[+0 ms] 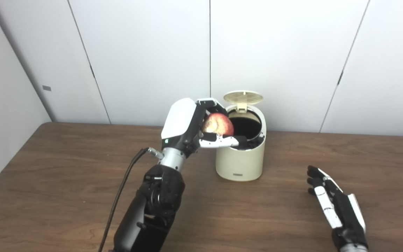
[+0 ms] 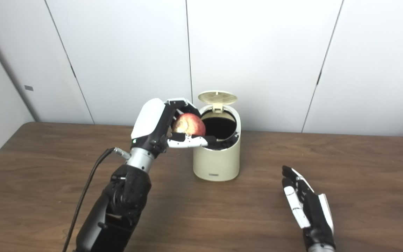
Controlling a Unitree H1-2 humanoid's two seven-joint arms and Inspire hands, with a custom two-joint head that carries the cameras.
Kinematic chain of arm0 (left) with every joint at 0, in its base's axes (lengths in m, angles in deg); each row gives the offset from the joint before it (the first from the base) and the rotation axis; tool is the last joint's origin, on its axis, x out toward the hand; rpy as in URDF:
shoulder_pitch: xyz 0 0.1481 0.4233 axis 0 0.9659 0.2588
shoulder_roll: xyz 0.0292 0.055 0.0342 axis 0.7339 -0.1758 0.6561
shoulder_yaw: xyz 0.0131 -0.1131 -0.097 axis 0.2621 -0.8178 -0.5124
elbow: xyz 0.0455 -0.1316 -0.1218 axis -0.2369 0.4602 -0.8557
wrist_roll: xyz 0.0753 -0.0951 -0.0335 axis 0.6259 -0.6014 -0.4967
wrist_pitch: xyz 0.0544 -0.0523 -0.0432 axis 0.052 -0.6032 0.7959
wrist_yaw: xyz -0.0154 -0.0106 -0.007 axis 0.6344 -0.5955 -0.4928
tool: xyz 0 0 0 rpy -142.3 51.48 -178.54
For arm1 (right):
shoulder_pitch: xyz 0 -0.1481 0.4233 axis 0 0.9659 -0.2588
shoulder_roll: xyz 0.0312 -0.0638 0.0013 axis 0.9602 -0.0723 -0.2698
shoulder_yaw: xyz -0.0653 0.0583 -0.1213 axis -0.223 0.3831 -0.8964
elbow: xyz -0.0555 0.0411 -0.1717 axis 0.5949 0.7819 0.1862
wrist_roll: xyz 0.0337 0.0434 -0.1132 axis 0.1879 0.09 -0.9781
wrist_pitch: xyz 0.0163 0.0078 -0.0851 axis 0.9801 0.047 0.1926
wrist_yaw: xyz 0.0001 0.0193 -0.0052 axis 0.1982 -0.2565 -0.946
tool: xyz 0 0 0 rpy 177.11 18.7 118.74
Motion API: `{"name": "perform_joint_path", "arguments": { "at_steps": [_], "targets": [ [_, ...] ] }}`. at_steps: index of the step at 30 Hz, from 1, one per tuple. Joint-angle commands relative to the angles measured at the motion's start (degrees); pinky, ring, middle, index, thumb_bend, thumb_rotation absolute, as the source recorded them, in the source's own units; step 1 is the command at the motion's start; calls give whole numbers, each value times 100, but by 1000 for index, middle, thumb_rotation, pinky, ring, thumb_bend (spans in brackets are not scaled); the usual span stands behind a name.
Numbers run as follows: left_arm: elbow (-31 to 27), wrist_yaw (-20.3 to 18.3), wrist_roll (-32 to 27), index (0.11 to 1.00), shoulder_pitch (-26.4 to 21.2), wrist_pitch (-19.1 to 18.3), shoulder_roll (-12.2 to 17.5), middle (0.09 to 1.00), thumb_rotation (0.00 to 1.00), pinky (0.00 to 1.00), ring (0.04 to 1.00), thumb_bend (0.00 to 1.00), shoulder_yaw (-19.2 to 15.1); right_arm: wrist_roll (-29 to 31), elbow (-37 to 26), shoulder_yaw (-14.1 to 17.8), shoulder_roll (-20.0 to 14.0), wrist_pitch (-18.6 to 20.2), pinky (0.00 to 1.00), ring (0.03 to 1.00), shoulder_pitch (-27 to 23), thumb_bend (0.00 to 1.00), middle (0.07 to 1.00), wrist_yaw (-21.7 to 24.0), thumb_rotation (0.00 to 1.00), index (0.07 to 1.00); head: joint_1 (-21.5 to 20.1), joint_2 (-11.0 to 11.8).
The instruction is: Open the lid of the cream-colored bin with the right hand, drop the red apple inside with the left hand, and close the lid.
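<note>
Holding red apple (image 1: 218, 124) over open cream bin (image 1: 240, 161), left hand (image 1: 191, 126) fingers clamped, right hand (image 1: 334, 203) fingers apart.

bin (image 1: 240, 159) interior dark, bottom unseen, apple (image 1: 218, 125) partly covered by left hand (image 1: 191, 127) fingers, both forearms cut off at bottom edge

Dark wood table (image 1: 292, 217) before white panelled walls (image 1: 275, 52) with thin seams.
</note>
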State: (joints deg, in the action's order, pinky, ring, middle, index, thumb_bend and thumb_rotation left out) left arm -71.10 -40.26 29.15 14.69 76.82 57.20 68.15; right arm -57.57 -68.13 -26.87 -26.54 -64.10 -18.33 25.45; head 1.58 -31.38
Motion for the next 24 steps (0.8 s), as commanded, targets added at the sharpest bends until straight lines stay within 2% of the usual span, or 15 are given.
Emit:
{"name": "perform_joint_path", "arguments": {
  "at_steps": [1,11,24],
  "targets": [
    [32,250,51,528,-350,151,-76,495,0,332,410,473,-10,-51,-165,-10,11,-279,811,858,-123,396,863,-55,845,836,5,-4],
    [702,599,34,507,-666,171,-201,501,0,328,396,473,10,-131,-174,-79,39,-276,795,857,-117,424,864,-89,865,841,-38,-6],
    [1182,857,-124,524,-910,313,-246,484,0,337,405,474,32,-186,-218,-93,81,-243,777,858,-130,414,864,-99,868,844,-72,13]
  ]
}}
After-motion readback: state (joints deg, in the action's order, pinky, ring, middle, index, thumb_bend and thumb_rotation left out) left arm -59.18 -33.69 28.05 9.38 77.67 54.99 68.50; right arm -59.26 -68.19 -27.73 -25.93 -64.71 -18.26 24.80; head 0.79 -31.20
